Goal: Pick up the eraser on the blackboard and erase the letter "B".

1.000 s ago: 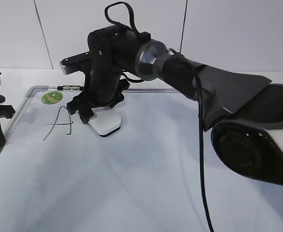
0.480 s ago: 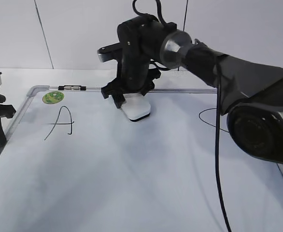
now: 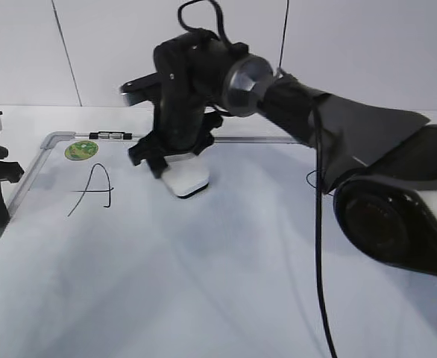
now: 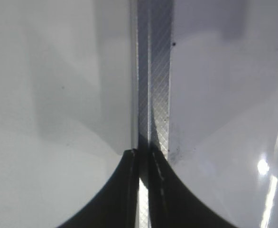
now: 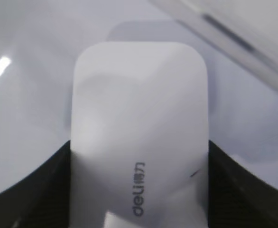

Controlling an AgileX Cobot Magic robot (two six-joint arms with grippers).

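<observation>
A: Right end effector [image 3: 175, 168]?
B: Pinching the eraser [image 3: 186, 179] by its long sides — dark underside down on the blackboard [image 3: 203, 298], right of the "A" [image 3: 95, 190], below the top frame. Grey lettering shows on its top in wrist cam.
A: Left end effector [image 4: 143, 190]?
B: Fingers pressed together over the board's frame edge, far left. Letter "B" not visible.
A: Other bits?
B: Green sticker [image 3: 80, 151] top-left corner w/ marker [image 3: 110, 136] on the frame.

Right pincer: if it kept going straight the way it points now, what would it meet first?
The right pincer points down at the blackboard with the eraser clamped in it. The eraser's underside would meet the board first, right of the "A"; whether it already touches is unclear.
</observation>
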